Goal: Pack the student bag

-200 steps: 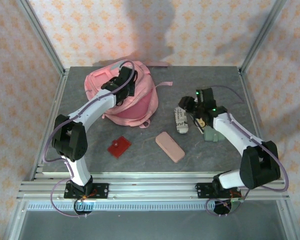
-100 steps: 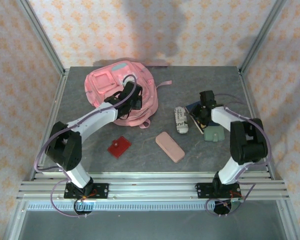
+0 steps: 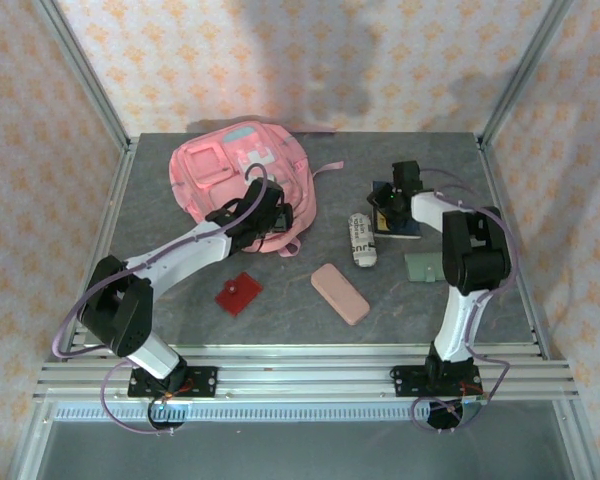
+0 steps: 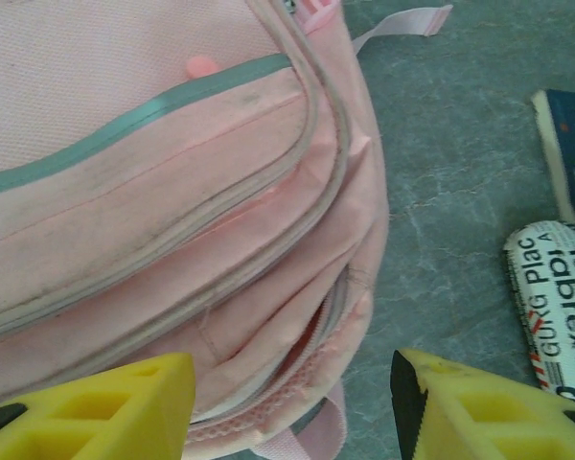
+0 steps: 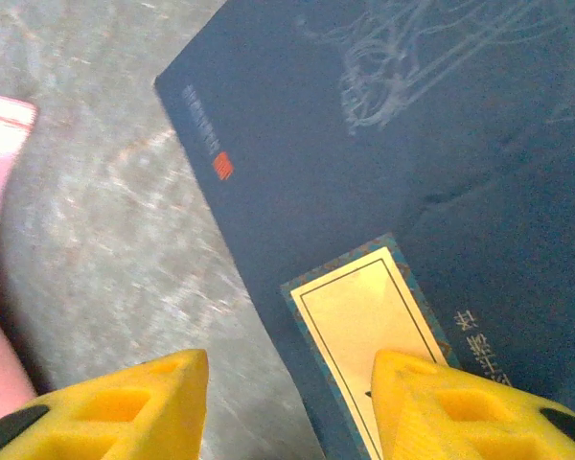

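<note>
The student bag (image 3: 230, 170) lies flat at the rear left of the bench (image 3: 300, 330), front face up, with its white patch toward the back wall and a pink strap trailing off to its right. From above, nothing sits on top of it and its front pockets look zipped. In the left wrist view the grey zip lines run across the pink cloth, and one seam near the bag's lower edge gapes a little, but what is inside cannot be made out. The left end effector (image 4: 289, 402) hangs at that lower right edge of the bag with its yellow fingers (image 4: 105, 407) apart, holding nothing. The other things lie loose on the bench, outside the bag: a white printed roll (image 3: 360, 240) to the bag's right, a flat pink pencil case (image 3: 340, 292) nearer the front, a small red square (image 3: 238, 293) by the left arm, and a green piece (image 3: 425, 268) beside the right arm. The pencil case looks closed and its contents cannot be told. The right end effector (image 5: 287, 402) hovers over a dark blue book (image 5: 412, 144) bearing a cream label, right of the roll, its fingers spread and clamping nothing.
</note>
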You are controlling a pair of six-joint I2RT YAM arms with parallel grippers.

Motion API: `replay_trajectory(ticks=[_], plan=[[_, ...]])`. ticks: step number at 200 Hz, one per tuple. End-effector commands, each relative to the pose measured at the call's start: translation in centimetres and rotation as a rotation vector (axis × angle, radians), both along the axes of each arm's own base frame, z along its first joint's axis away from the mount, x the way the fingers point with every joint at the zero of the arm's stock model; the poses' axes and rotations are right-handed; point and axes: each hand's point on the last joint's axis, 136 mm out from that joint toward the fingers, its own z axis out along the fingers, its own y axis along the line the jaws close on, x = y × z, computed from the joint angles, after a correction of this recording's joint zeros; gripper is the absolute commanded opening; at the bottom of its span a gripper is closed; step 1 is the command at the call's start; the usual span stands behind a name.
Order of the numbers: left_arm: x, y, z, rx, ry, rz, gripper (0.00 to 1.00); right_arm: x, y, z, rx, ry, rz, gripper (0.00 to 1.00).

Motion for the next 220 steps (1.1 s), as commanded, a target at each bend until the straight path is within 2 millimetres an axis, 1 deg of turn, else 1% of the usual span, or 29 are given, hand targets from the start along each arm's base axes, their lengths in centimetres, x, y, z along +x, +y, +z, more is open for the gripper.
replay_trajectory(ticks=[1,25,35,44,53,67,82,91,105,107,110,116,118,148,173,191,202,220], plan=[[0.6,-2.0,0.4,-0.065,-0.009,-0.026,0.59,1.0,2.1,-0.3,0.082,0.010,0.037,0.49],[1.6,-4.1,0.4,-0.117,-0.005,-0.063,0.59,2.6,3.1,1.5,0.108,-0.033,0.074,0.50],[2.1,-4.9,0.6,-0.129,-0.004,-0.076,0.59,2.8,3.0,2.3,0.090,-0.043,0.085,0.51],[2.6,-5.8,0.8,-0.137,-0.005,-0.091,0.59,2.8,2.5,3.4,0.051,-0.056,0.085,0.52],[3.0,-6.6,0.9,-0.144,-0.005,-0.105,0.60,2.6,1.4,4.4,-0.004,-0.067,0.073,0.54],[3.6,-7.9,0.8,-0.163,0.003,-0.129,0.60,1.9,-0.8,5.5,-0.083,-0.069,0.031,0.58],[4.2,-9.1,0.6,-0.185,0.009,-0.150,0.61,0.7,-3.7,6.0,-0.131,-0.059,-0.026,0.64],[4.5,-9.9,0.6,-0.194,0.011,-0.164,0.61,0.1,-5.2,5.8,-0.143,-0.052,-0.055,0.65],[5.1,-11.1,0.2,-0.200,0.025,-0.186,0.61,-0.8,-7.2,5.0,-0.153,-0.035,-0.086,0.65],[5.2,-11.2,0.5,-0.203,0.021,-0.190,0.61,-0.9,-7.4,4.9,-0.153,-0.032,-0.090,0.65],[5.3,-11.5,-0.6,-0.193,0.042,-0.193,0.61,-1.1,-7.7,4.6,-0.152,-0.026,-0.092,0.65],[5.6,-12.0,-1.1,-0.187,0.054,-0.200,0.61,-1.4,-8.0,4.1,-0.150,-0.015,-0.091,0.65],[5.7,-12.2,-0.9,-0.189,0.052,-0.203,0.61,-1.4,-8.1,3.9,-0.150,-0.012,-0.089,0.65],[6.6,-14.1,-2.3,-0.178,0.079,-0.232,0.61,-1.9,-7.8,1.9,-0.133,0.018,-0.049,0.63],[7.5,-15.1,-3.4,-0.175,0.100,-0.245,0.61,-2.2,-7.2,0.1,-0.116,0.045,-0.016,0.61],[7.9,-15.8,-4.7,-0.155,0.129,-0.258,0.61,-2.6,-5.7,-0.9,-0.086,0.066,0.043,0.57],[8.2,-16.1,-5.7,-0.133,0.150,-0.262,0.61,-3.0,-4.5,-1.4,-0.091,0.076,0.079,0.56],[8.8,-16.5,-6.8,-0.115,0.162,-0.260,0.62,-3.5,-3.2,-1.9,-0.084,0.082,0.116,0.54]])
